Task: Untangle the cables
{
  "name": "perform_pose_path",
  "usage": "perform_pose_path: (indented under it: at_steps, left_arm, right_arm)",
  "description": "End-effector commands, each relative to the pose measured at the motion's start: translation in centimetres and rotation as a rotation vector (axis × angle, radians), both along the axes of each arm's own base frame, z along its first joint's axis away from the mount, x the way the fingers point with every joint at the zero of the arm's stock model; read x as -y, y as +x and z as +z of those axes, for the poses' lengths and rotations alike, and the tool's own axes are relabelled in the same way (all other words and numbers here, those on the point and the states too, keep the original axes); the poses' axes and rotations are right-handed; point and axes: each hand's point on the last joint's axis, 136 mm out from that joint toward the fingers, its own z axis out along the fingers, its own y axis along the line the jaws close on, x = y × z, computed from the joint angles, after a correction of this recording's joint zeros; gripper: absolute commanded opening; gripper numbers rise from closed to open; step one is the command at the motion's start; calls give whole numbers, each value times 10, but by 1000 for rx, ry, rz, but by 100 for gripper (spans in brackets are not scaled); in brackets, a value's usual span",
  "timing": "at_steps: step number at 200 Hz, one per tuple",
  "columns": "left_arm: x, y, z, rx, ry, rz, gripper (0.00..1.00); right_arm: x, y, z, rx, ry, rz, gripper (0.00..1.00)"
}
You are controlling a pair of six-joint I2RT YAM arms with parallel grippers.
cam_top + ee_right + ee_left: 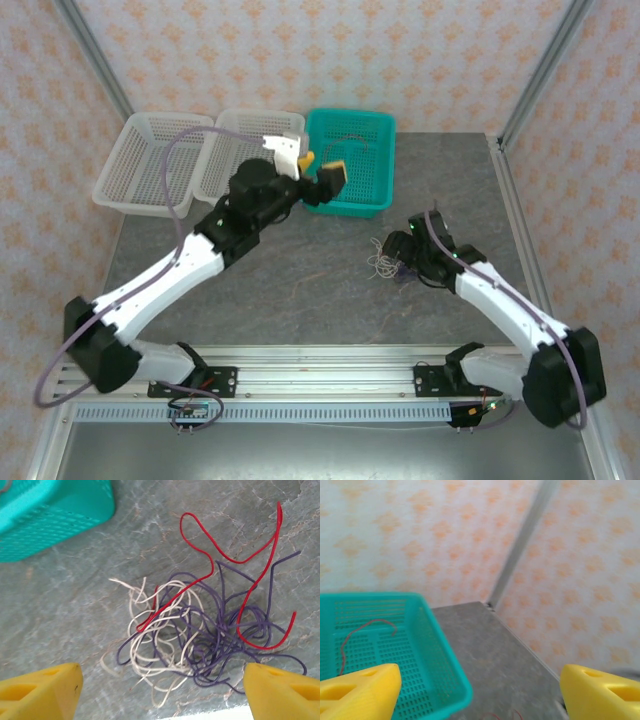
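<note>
Left gripper (pixel 320 168), jaws spread wide and empty, at the near left corner of the teal basket (pixel 352 206), inside which a single red cable (pixel 367 626) lies. Right gripper (pixel 160 690), jaws likewise apart and holding nothing, hovers over the tangle of red, purple and white cables (pixel 190 635) on the grey table (pixel 300 285)

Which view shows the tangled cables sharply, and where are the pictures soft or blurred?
Right wrist view: the cables lie sharp and evenly lit; the fingertips at the bottom corners are blurred. Top external view: the cables are too small to tell colours apart. Left wrist view: soft throughout, wallpaper blurred.
</note>
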Motion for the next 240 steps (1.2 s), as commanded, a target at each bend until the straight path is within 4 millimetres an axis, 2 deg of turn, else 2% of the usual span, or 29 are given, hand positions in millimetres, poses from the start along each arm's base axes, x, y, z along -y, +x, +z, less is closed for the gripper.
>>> perform_pose_path:
  at_steps: [1,24,37,51,61,70,80,101,118,133,139,147,158,178,197,216,229,240]
  left_arm:
    - [10,-39,-54,-40,207,-112,84]
    - [-5,-63,-80,-87,207,-120,84]
    - [-21,-69,-88,-90,192,-73,85]
    - [-42,-70,-95,-91,202,9,85]
    - [-57,-71,-96,-87,212,72,85]
    - [-71,-71,-96,-88,226,129,85]
    - [-84,-70,-98,-96,243,188,85]
    - [-97,-69,-103,-120,287,219,85]
    - [-108,-66,-113,-165,323,252,85]
    - [-121,-61,-128,-240,338,307,85]
    - [-126,-59,-135,-272,339,329,85]
    - [-131,-58,-143,-309,342,349,85]
    - [-133,-57,-152,-343,343,369,85]
    - [-123,-56,-165,-391,303,341,83]
    - [-96,-54,-178,-447,198,249,74]
    - [-68,-54,-194,-519,121,204,67]
    - [-56,-51,-210,-589,61,231,64]
    - [-58,-48,-231,-680,-19,317,59]
  right_arm:
    - [5,8,-20,-76,-99,0,84]
    - [-13,23,-48,-145,-96,70,84]
    - [-25,28,-63,-189,-92,134,79]
    - [-44,28,-71,-207,-90,230,57]
    - [-58,25,-73,-202,-108,311,37]
    - [-72,19,-72,-186,-126,386,24]
    - [-91,8,-70,-165,-130,499,15]
    - [-134,-34,-70,-173,-63,760,11]
    - [-156,-70,-70,-212,5,923,12]
    - [-155,-83,-71,-225,-19,961,18]
    - [-151,-82,-67,-220,-37,944,25]
    - [-147,-79,-57,-200,-57,925,40]
    - [-144,-74,-31,-135,-67,903,54]
    - [-139,-62,23,62,-56,843,64]
    - [-116,-40,64,262,-82,663,71]
    - [-88,-21,81,328,-96,444,73]
    - [-78,-15,79,323,-82,357,73]
    - [-77,-13,72,303,-67,328,73]
